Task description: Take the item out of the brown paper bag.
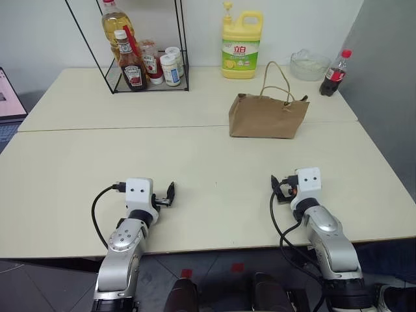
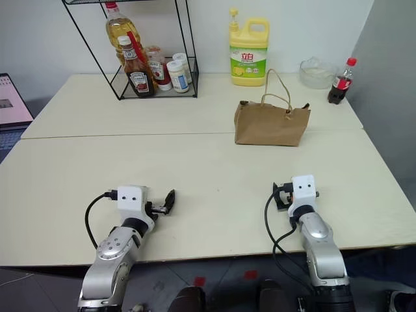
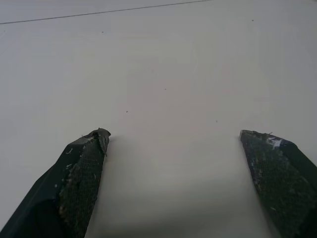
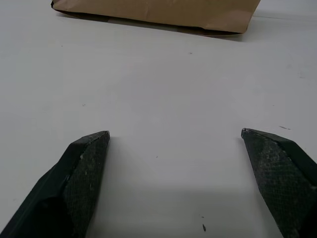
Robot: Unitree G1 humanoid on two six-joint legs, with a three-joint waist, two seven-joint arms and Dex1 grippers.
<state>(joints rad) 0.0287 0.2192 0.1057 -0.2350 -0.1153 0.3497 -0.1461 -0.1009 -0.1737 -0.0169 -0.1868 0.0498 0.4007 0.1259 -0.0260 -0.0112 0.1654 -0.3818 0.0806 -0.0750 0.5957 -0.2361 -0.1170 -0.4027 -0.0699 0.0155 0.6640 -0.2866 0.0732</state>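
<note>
With both my left gripper and right gripper wide and empty, pre-reach step: brown paper bag stands well ahead of the right one, item presumably hidden inside, so next I reach forward.

A pale counter is carrying a brown paper bag standing upright near its middle right. Along the far edge are sitting a wire rack of bottles, a yellow jug, a glass bowl and a cola bottle.
</note>
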